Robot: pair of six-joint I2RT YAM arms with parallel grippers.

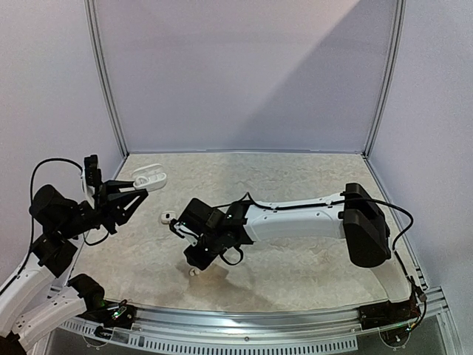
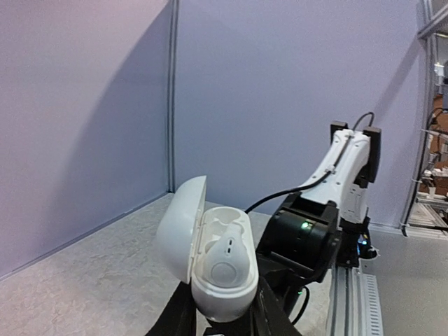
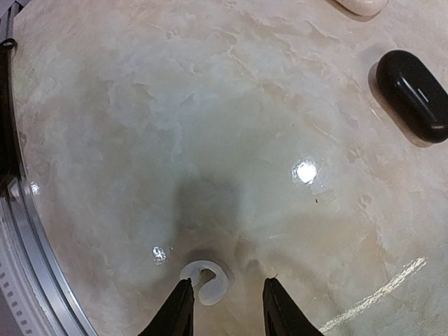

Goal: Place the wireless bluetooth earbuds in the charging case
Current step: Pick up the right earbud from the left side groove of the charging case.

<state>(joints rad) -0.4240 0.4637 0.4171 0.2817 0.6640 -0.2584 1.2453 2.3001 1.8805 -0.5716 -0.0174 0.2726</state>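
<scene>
My left gripper is shut on an open white charging case and holds it above the table at the far left. In the left wrist view the case has its lid swung to the left, with one white earbud seated in it. My right gripper is open and low over the table. A white earbud lies between its fingertips, close to the left finger, and also shows in the top view. A small white box-like object lies on the table between the arms.
A closed black case and part of a white object lie on the table beyond my right gripper. The metal front rail runs along the near edge. Grey walls enclose the back and sides.
</scene>
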